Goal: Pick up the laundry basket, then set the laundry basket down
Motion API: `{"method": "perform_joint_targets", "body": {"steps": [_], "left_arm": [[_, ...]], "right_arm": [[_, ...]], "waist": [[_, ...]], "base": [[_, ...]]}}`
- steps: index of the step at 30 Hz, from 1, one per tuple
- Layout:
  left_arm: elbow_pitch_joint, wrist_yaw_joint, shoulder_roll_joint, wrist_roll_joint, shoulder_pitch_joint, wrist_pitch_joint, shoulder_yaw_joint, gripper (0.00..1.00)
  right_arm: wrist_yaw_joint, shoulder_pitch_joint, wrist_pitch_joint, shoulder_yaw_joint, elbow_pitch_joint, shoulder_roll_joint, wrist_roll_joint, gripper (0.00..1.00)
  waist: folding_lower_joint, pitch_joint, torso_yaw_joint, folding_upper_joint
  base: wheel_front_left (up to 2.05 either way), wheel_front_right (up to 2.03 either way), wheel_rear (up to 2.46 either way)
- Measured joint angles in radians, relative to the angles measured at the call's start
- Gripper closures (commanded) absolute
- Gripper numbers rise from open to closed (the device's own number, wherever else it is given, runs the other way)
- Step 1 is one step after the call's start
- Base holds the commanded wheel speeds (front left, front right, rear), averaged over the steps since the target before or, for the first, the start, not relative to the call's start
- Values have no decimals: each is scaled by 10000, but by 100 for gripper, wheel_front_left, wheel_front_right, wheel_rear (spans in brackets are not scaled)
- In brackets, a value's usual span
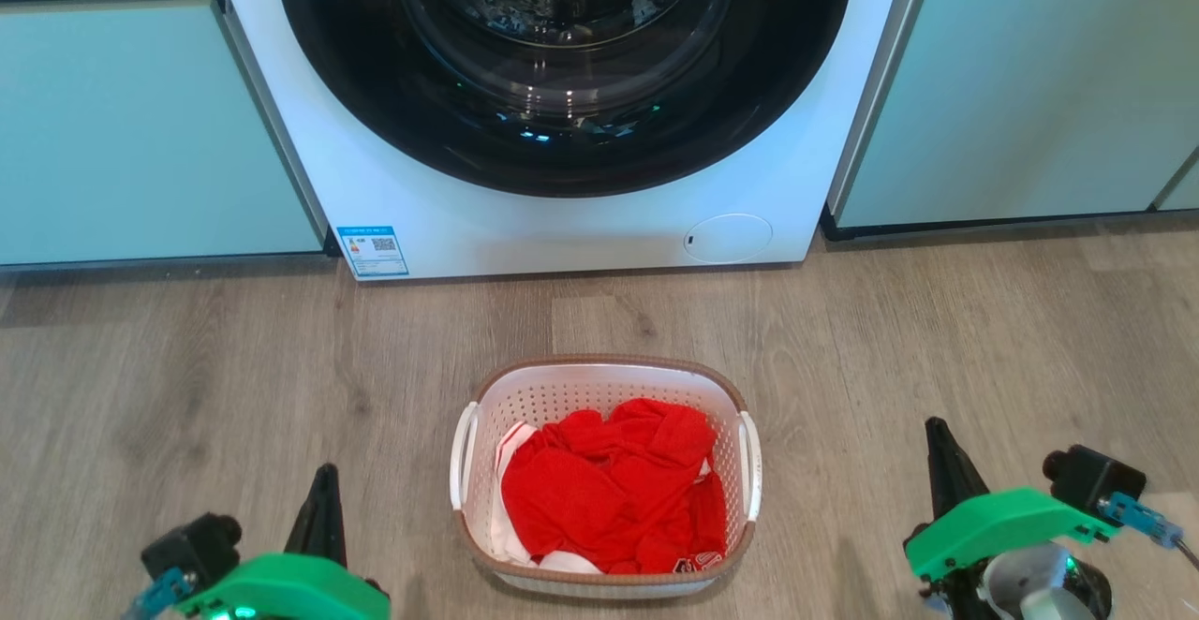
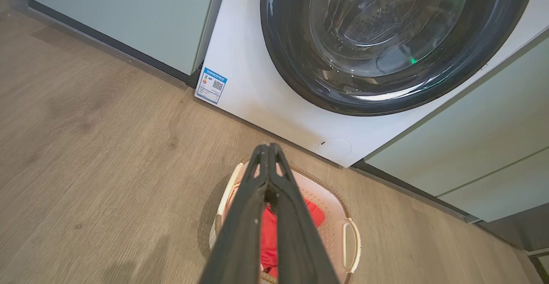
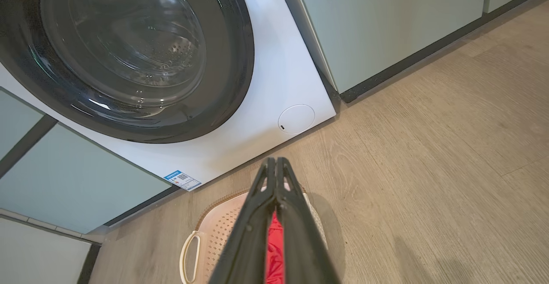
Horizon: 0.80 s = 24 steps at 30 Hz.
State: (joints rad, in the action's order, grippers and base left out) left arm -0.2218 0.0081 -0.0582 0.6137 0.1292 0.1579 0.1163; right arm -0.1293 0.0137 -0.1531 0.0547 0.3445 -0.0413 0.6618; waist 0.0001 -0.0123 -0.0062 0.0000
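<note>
Where it sits on the floor (image 1: pixel 187 386), the laundry basket (image 1: pixel 605 384) holds red clothes (image 1: pixel 609 494).

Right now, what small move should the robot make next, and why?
The basket, holding red clothes, sits on the floor between the left end effector and right end effector, both shut, empty and apart from it. So probably swing both inward toward its side handles.

Left pincer (image 1: pixel 324 484), right pincer (image 1: pixel 939 442): closed, empty.
Well apart at the head view's lower corners; each pair of fingers (image 2: pixel 240 232) pressed together tip to tip, pointing forward.
</note>
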Motion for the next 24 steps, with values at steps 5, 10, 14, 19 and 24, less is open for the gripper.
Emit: {"method": "perform_joint_targets", "body": {"steps": [5,10,14,19,24], "left_arm": [[-42,-90,-4,704,-148,-176,-56,100],[-96,-155,-4,1287,-221,-314,-209,100],[-102,-192,-10,1634,-340,-343,-278,100],[-119,-267,-10,2201,-350,-514,-324,100],[-157,-359,-12,2796,-511,-637,-366,100]], "right_arm": [[0,4,142,-128,-36,-2,656,100],[0,8,297,-215,-50,-6,1208,100],[0,10,387,-253,-67,-8,1536,100],[0,16,493,-322,-102,-10,2080,100],[0,25,639,-430,-153,-12,2629,100]], "waist": [[0,11,4,0],[0,20,8,0],[0,25,9,0],[0,34,13,0],[0,43,17,0]], "base": [[0,0,0],[0,0,0],[0,0,0],[0,0,0],[0,0,0]]}}
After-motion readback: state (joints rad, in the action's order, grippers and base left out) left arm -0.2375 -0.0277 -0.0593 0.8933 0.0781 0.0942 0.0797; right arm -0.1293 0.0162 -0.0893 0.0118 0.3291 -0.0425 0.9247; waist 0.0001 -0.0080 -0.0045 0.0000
